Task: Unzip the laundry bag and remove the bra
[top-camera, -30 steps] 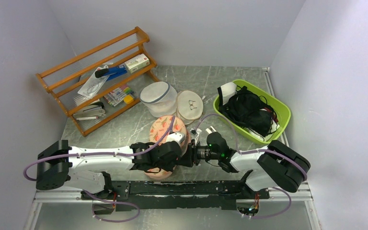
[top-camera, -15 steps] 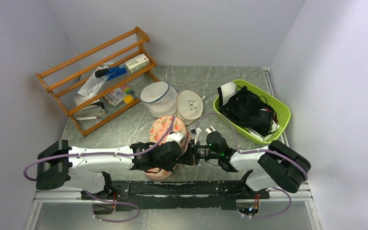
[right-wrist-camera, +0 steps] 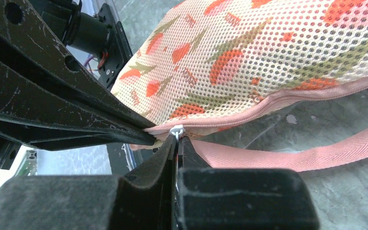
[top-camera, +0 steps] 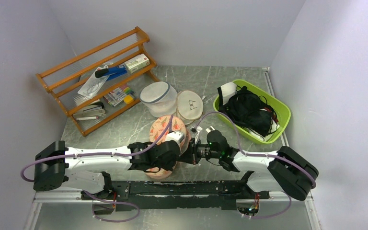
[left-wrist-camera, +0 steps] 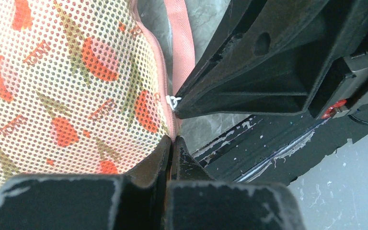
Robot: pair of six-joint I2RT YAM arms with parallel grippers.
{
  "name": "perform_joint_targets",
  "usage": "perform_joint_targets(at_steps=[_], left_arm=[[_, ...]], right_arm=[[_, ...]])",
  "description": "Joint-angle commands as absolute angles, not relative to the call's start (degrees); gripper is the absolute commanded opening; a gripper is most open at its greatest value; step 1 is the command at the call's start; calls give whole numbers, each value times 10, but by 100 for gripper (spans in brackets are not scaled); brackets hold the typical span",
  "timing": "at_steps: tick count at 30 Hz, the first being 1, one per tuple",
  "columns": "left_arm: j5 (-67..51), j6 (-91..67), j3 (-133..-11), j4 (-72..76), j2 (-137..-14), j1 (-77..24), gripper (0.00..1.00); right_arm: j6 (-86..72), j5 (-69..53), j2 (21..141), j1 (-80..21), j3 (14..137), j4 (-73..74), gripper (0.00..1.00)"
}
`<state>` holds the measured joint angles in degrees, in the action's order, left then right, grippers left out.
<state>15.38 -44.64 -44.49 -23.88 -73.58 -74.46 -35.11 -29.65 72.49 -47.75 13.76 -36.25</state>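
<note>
The laundry bag (top-camera: 162,128), peach-pink mesh with red-orange flowers, lies at the table's near middle, partly under my left arm. In the left wrist view the bag (left-wrist-camera: 67,81) fills the left side, and my left gripper (left-wrist-camera: 171,141) is shut on its pink zip edge. In the right wrist view my right gripper (right-wrist-camera: 177,140) is shut on the small white zip pull (right-wrist-camera: 177,130) at the bag's (right-wrist-camera: 268,62) edge. Both grippers meet tip to tip: left gripper (top-camera: 186,149), right gripper (top-camera: 192,154). The zip looks closed. No bra shows.
A pink webbing strap (right-wrist-camera: 292,153) trails from the bag across the table. Behind the bag stand a round white mesh bag (top-camera: 158,98) and a beige disc (top-camera: 190,105). A green basket (top-camera: 281,111) of black clothing is at the right, a wooden rack (top-camera: 96,79) at the back left.
The right arm's elbow has swung a little to the right. The left gripper stays shut and the right one has closed at the bag's near edge, almost in the same place.
</note>
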Motion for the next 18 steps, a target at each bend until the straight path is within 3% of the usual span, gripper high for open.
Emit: perform_joint_targets(at_steps=[1, 7, 18], left_arm=[[149, -455, -440, -255, -717, -747, 7], [142, -453, -435, -256, -716, -747, 7], [133, -452, -435, -246, -726, -747, 7]], right_arm=[[-304, -237, 709, -474, 161, -289, 0], [-291, -253, 718, -474, 178, -283, 0], [-302, -274, 729, -474, 177, -303, 11]])
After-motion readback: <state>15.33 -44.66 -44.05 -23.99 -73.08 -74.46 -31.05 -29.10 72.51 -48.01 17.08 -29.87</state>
